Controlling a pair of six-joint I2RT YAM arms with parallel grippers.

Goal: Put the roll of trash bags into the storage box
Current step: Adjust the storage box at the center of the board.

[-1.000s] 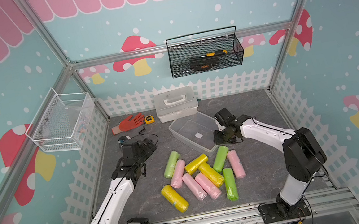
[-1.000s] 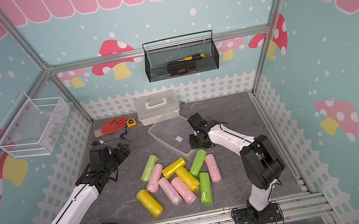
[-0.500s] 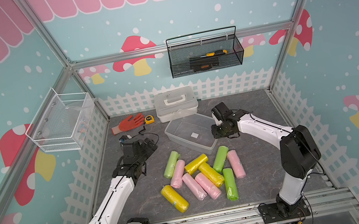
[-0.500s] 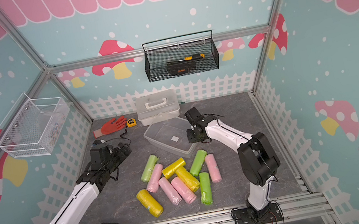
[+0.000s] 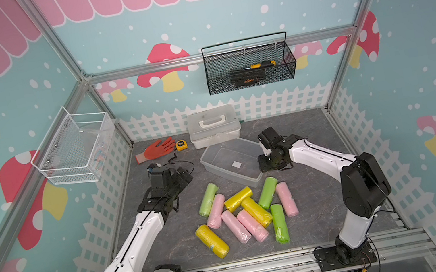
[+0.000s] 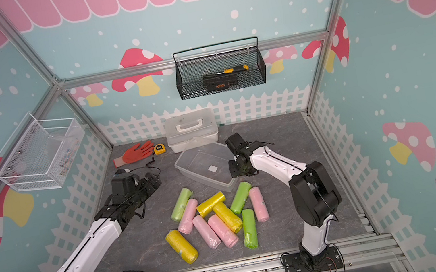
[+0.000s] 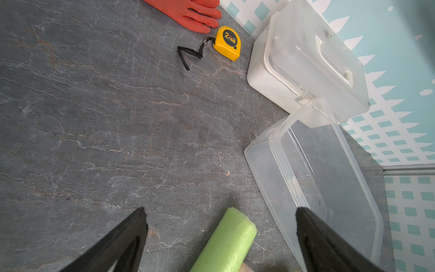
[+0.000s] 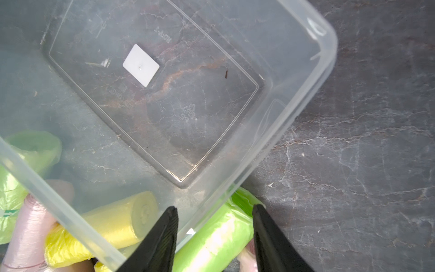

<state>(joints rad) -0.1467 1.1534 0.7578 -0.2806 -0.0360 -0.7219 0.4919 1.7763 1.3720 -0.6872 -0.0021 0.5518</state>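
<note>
Pincer left (image 7: 219, 209): wide-open, empty | pincer right (image 8: 214, 206): part-open, empty, astride storage box (image 8: 328, 54) rim

place: robot test cell | cues: aluminium frame (image 5: 124, 74), printed mushroom walls (image 5: 219, 15)

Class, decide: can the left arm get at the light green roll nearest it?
Probably yes: the left gripper stands open, the light green roll lies uncovered ahead, only bare table between.
</note>
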